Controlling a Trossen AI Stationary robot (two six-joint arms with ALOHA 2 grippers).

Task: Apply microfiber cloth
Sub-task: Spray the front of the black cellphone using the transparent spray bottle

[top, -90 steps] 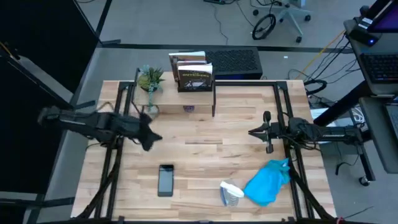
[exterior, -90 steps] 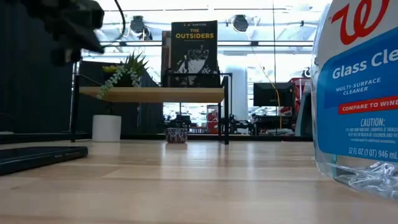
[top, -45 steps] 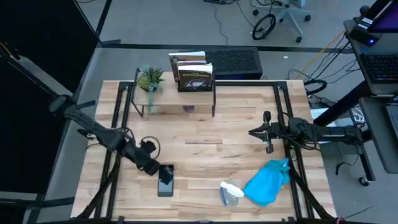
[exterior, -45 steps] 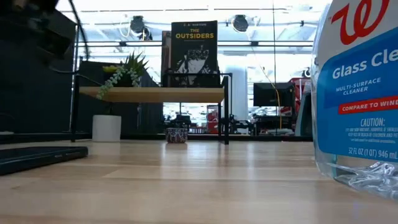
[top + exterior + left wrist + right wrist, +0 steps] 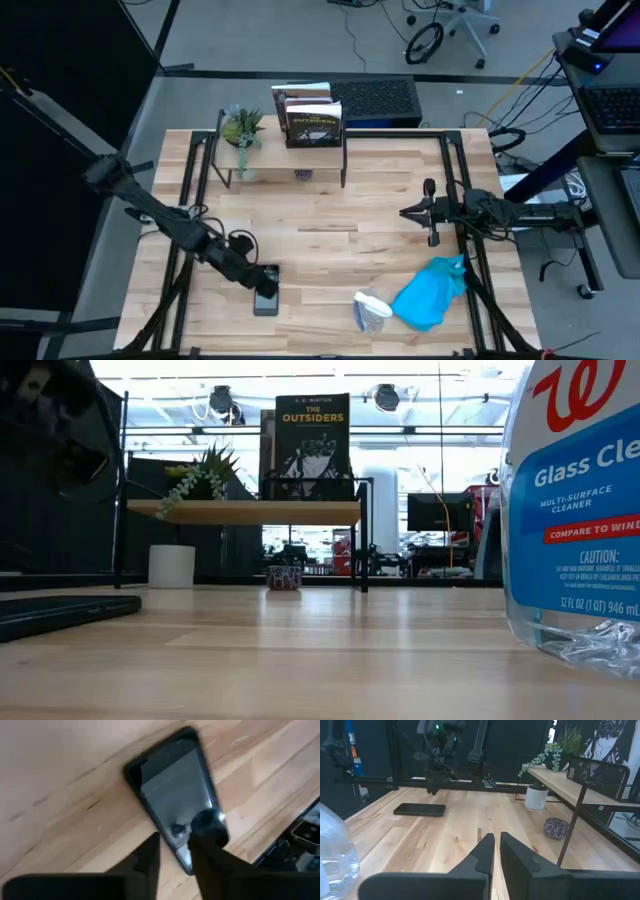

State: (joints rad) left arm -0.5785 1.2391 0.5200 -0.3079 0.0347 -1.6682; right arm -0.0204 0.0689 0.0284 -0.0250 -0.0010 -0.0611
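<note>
— Where is the microfiber cloth (image 5: 431,292)?

— It lies bunched up near the front right corner of the table (image 5: 330,245), touching or just beside the clear spray bottle (image 5: 371,311) on its left. No tool is on it.

— And the left tool (image 5: 262,281)?

— Low over the black phone (image 5: 266,291), which lies near the front of the table, left of centre. In the left wrist view the two fingers (image 5: 150,857) stand a little apart, released, with the near end of the phone (image 5: 175,795) between their tips; whether they touch it I cannot tell. The cloth is well apart from this tool, off to the right past the bottle.

— The right tool (image 5: 407,212)?

— It waits above the right half of the table, pointing toward the centre. Its fingers (image 5: 482,852) are drawn nearly together with only a thin gap, gripping nothing. The cloth lies nearer the front edge than this tool and somewhat to the right, apart from it.

— Anything else on the table?

— At the back a wire shelf (image 5: 285,150) carries a potted plant (image 5: 241,128) and a book (image 5: 314,122). In the low view the bottle (image 5: 572,510) fills the right edge, its label reading glass cleaner.
</note>
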